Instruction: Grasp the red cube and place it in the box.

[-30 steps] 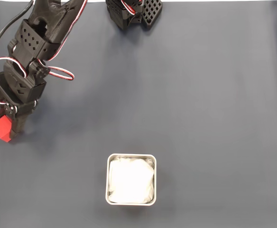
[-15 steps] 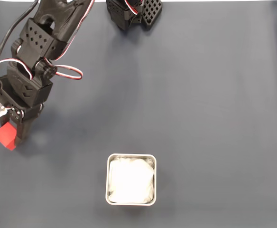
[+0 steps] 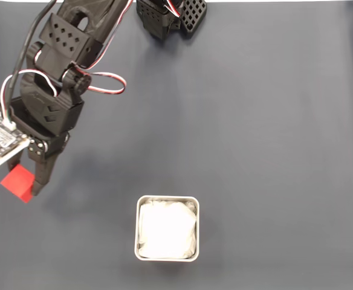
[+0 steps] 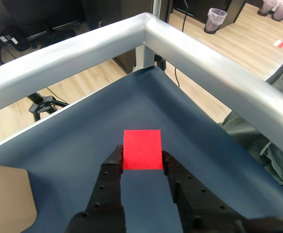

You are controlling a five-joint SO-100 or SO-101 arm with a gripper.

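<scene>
The gripper (image 4: 141, 156) is clenched on the red cube (image 4: 142, 149), one black finger against each side face. In the fixed view the cube (image 3: 17, 182) sits at the left edge of the dark blue table cover (image 3: 255, 151), well apart from the box (image 3: 167, 228). The box stands near the bottom centre, its metal rim enclosing a crumpled white lining and no other contents.
</scene>
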